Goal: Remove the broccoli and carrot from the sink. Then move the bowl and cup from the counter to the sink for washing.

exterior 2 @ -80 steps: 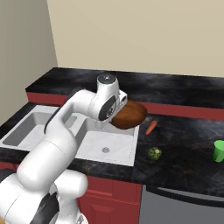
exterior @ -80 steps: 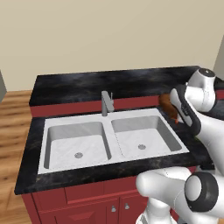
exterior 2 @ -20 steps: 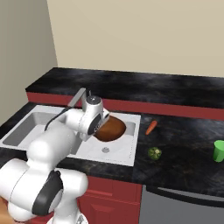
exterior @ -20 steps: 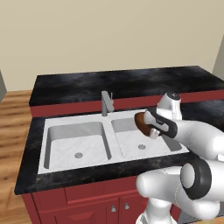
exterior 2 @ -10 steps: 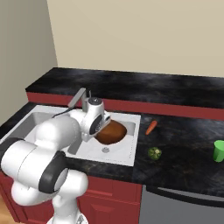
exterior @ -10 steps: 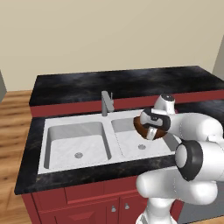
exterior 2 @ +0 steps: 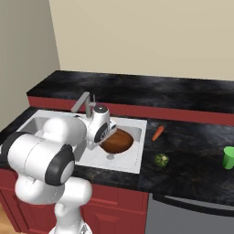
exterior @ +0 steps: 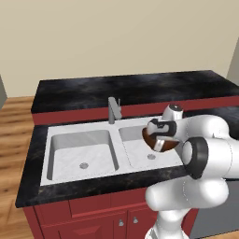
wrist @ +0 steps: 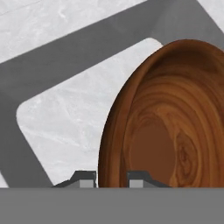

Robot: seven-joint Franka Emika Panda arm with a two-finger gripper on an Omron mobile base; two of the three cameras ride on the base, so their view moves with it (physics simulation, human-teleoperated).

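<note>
My gripper is shut on the rim of the reddish-brown bowl, which hangs tilted over the right basin of the sink. In the left base view the bowl is partly behind the gripper, above the drain. In the hand view the bowl is tilted, its inside showing, its rim between my fingertips, with the pale basin floor behind. On the black counter right of the sink lie the carrot and the broccoli. The green cup stands at the far right.
The grey faucet rises at the centre back of the sink, just left of my hand. The left basin holds nothing. A raised back counter runs behind the sink, and a wall stands behind it.
The bowl came from the counter to over the right basin, and in the last second it sank a little lower. The grip stays the same.
</note>
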